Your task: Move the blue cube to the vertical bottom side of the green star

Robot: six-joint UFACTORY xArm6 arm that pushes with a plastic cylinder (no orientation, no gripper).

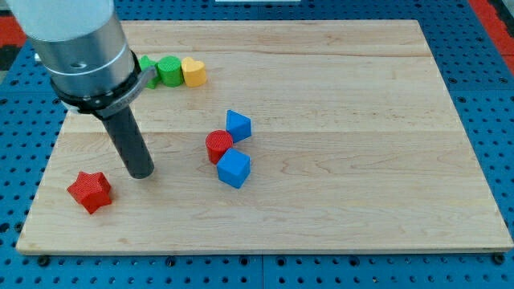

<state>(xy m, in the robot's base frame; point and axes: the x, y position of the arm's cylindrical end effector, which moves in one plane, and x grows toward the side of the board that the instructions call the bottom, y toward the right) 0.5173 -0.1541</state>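
A blue cube [234,168] lies near the board's middle, touching a red cylinder-like block [218,146] up and to its left. A second blue block [238,125] sits just above those two. A green block, partly hidden by the arm [147,64], sits at the view's top left; its shape cannot be made out. Beside it stand a green cylinder [169,70] and a yellow heart [193,72]. My tip [141,172] rests on the board well to the left of the blue cube, with a gap between them.
A red star [90,191] lies at the lower left, just left of and below my tip. The wooden board [361,160] sits on a blue pegboard surface. The arm's grey body [80,48] covers the top left corner.
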